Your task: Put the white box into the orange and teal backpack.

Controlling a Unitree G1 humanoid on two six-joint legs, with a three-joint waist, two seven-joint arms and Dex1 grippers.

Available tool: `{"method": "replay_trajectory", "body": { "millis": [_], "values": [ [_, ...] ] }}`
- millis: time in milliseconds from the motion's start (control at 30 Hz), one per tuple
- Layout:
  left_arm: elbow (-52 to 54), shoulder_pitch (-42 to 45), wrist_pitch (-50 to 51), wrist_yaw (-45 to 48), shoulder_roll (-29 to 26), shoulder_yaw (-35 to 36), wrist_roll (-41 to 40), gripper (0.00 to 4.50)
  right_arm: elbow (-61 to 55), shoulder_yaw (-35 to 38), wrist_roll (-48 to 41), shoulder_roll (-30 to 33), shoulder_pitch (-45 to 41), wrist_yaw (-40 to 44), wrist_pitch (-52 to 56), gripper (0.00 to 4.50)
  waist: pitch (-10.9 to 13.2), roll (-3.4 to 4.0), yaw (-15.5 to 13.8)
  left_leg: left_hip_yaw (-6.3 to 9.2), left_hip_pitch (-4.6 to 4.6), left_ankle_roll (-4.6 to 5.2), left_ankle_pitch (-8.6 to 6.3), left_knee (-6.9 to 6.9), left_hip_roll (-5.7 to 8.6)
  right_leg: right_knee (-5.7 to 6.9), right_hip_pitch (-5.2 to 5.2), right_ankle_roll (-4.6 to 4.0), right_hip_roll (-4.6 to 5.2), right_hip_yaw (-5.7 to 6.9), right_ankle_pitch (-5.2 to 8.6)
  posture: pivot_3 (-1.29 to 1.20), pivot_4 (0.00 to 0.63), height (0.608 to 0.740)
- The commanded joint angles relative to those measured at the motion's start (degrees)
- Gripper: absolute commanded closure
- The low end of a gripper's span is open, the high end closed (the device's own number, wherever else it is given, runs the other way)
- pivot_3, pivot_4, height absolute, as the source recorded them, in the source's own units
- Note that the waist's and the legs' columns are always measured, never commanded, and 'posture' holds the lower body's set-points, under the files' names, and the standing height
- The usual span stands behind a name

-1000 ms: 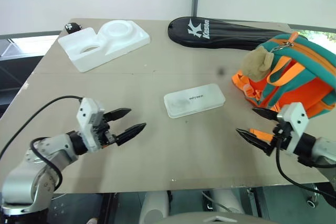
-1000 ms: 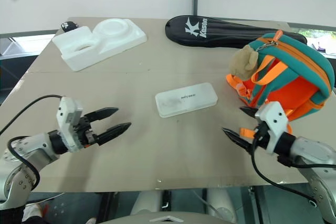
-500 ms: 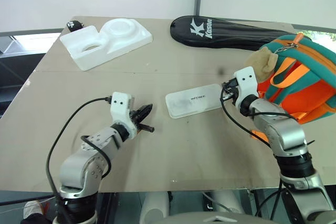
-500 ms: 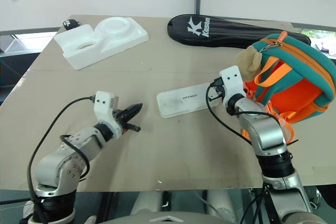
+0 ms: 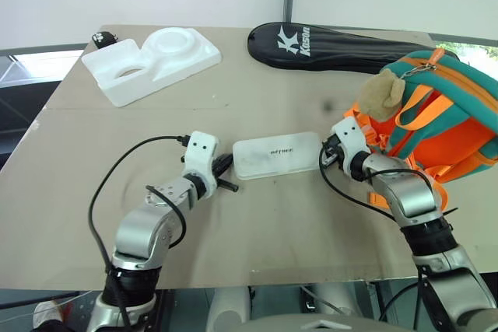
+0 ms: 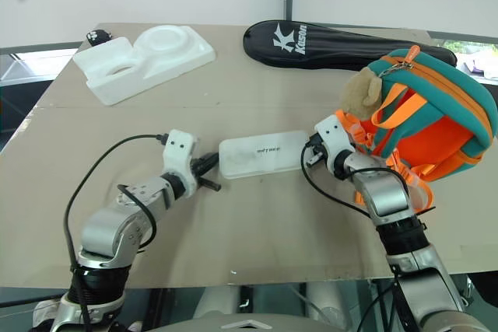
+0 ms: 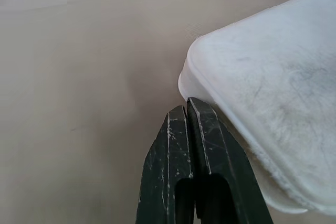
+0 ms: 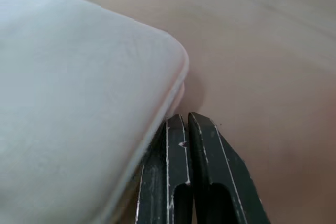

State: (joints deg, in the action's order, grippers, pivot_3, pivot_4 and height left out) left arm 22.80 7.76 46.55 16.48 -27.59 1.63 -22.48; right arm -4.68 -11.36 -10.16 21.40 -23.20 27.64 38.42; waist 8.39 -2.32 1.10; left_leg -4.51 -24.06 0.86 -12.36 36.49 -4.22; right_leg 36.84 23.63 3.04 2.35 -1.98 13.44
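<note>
Left eye view is showing the white box (image 5: 276,154) lying flat on the worktop (image 5: 257,231), sitting directly between the two grippers. The left gripper (image 5: 223,173), its fingers pressed together, is touching the box's left short end near its far corner; the right gripper (image 5: 324,157), also pressed together, is meeting the opposite short end. Neither is pinching anything; both seem to be bracing the case from its two ends.

Judging from this, the step in hand is pushing and turning the box on the worktop with two closed tips to line it up. Doing it well is likely calling for gentle, controlled pushes at the box's ends, with both tips kept low against the side walls rather than the rounded corners, where they could slip and spin the case too far.

Just beyond and outboard of the right gripper, the orange and teal backpack (image 5: 443,110) is standing, its tan plush charm (image 5: 380,92) hanging nearest the gripper. Whether its opening is unzipped cannot be told. The straps and charm are crowding the right arm's path. Well ahead of both grippers, a black racket case (image 5: 334,43) and a white foam tray (image 5: 152,62) are lying clear of the work.
</note>
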Motion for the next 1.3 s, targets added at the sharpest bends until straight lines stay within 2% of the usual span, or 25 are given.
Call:
{"method": "replay_trajectory", "body": {
  "millis": [33,100,200,233,267,333,433,467,567,667,767,1000,1100,1267,1300],
  "values": [
    [3.8,-3.6,-0.4,5.3,-3.0,0.6,-1.6,4.47,-9.3,-1.1,-4.0,-0.1,2.3,3.6,3.7,4.50,0.0,0.00,0.0,-0.03,0.03,0.00,0.00,-0.02,0.00,0.00,0.00,-0.01,0.00,-0.01,0.00,0.00,0.150,0.740],
    [5.6,-5.5,0.3,7.0,-4.0,2.4,-3.1,4.47,-12.2,-0.9,-3.8,0.1,4.1,2.6,6.0,4.50,0.0,0.00,-0.1,-0.04,0.06,0.00,0.00,-0.03,-0.01,0.00,-0.01,-0.11,0.01,-0.02,0.06,0.00,0.150,0.740],
    [6.9,-7.9,3.0,9.2,-5.9,7.3,-6.4,3.72,-13.0,-0.8,-1.2,1.2,6.4,0.6,7.0,4.50,0.0,0.00,-0.2,-0.08,0.06,-0.01,0.00,-0.02,0.00,0.00,-0.01,-0.21,0.06,-0.02,0.12,0.00,0.150,0.740],
    [6.4,-8.2,2.9,9.9,-7.5,8.1,-5.7,3.30,-12.9,-0.5,-0.7,1.6,6.9,0.3,7.2,4.50,0.0,-0.01,-0.2,-0.09,0.07,-0.01,0.00,-0.01,0.01,0.00,-0.01,-0.22,0.10,-0.02,0.13,0.00,0.150,0.740],
    [5.7,-8.3,2.7,10.6,-9.0,9.2,-5.3,2.66,-12.9,-0.4,-0.4,2.2,7.2,0.4,7.0,4.50,0.0,-0.01,-0.3,-0.10,0.07,-0.01,0.00,0.03,0.01,0.00,-0.01,-0.23,0.11,-0.02,0.13,0.00,0.150,0.740],
    [3.8,-8.9,3.0,13.5,-12.9,12.6,-5.8,1.79,-13.1,0.2,0.1,3.9,7.8,1.1,6.4,4.50,0.0,0.00,-0.4,-0.11,0.08,-0.01,0.00,0.04,0.03,0.00,-0.01,-0.23,0.12,-0.01,0.13,0.00,0.150,0.740],
    [-0.6,-7.2,12.6,19.2,-16.0,21.4,-16.6,0.32,-14.0,1.7,-0.8,6.2,8.5,3.0,5.8,4.50,0.0,0.00,-0.4,-0.13,0.09,-0.01,0.00,0.05,0.02,-0.01,0.00,-0.24,0.16,0.00,0.13,0.00,0.150,0.740],
    [-2.5,-6.0,18.1,22.0,-17.9,24.0,-21.6,0.07,-14.5,2.0,-1.1,7.1,8.6,3.8,5.3,4.50,0.0,0.00,-0.4,-0.15,0.09,-0.01,0.00,0.05,0.03,0.00,0.00,-0.24,0.19,0.01,0.13,0.00,0.150,0.740],
    [-10.4,1.0,35.6,26.6,-23.1,28.4,-32.9,0.07,-16.1,3.0,-2.7,9.2,8.3,6.3,5.0,4.50,0.1,-0.05,-0.6,-0.07,0.06,-0.01,0.00,0.05,0.04,-0.02,0.02,-0.23,0.22,0.18,0.14,0.00,0.150,0.740],
    [-17.1,6.9,44.6,28.0,-23.3,26.2,-36.3,0.07,-16.1,1.7,-2.8,10.3,7.3,7.8,4.6,4.50,0.1,-0.01,-0.3,-0.04,0.05,-0.01,0.00,0.05,0.08,-0.05,0.00,-0.20,0.24,0.23,0.15,0.00,0.150,0.740],
    [-21.9,11.2,45.9,26.1,-21.2,22.9,-36.8,0.07,-15.5,-0.2,-2.1,10.0,6.0,8.5,4.2,4.50,0.1,-0.01,-0.2,-0.01,0.06,-0.01,0.00,0.03,0.08,-0.02,-0.04,-0.19,0.22,0.23,0.14,0.00,0.150,0.740],
    [-24.8,16.2,44.1,23.8,-14.3,16.3,-33.4,0.07,-9.9,-9.3,2.4,8.2,0.3,11.4,0.7,4.50,0.1,-0.06,-0.1,0.05,-0.01,-0.01,0.01,0.04,0.07,-0.01,-0.01,-0.18,0.17,0.24,0.11,0.00,0.150,0.740],
    [-26.3,17.4,43.0,23.1,-10.8,15.9,-32.9,0.07,-5.5,-13.7,5.1,5.6,-2.8,12.1,-2.7,4.50,0.1,-0.08,-0.1,0.05,-0.01,-0.01,0.01,0.04,0.07,-0.02,-0.01,-0.16,0.17,0.24,0.10,0.00,0.150,0.740],
    [-29.7,18.3,44.9,22.9,-7.0,19.2,-33.7,0.07,-0.9,-14.0,8.4,5.6,-3.6,12.8,-7.0,4.50,0.0,-0.14,-0.1,0.12,0.01,-0.02,0.02,0.06,0.06,0.04,-0.03,-0.12,0.11,0.25,0.06,0.00,0.150,0.740],
    [-30.3,18.5,45.2,22.2,-6.2,20.3,-33.5,0.29,-0.9,-13.3,8.3,5.8,-3.1,13.0,-7.4,4.50,0.0,-0.15,-0.1,0.13,0.01,-0.02,0.02,0.06,0.06,0.04,-0.03,-0.10,0.11,0.25,0.05,0.00,0.150,0.740]
  ]
}}
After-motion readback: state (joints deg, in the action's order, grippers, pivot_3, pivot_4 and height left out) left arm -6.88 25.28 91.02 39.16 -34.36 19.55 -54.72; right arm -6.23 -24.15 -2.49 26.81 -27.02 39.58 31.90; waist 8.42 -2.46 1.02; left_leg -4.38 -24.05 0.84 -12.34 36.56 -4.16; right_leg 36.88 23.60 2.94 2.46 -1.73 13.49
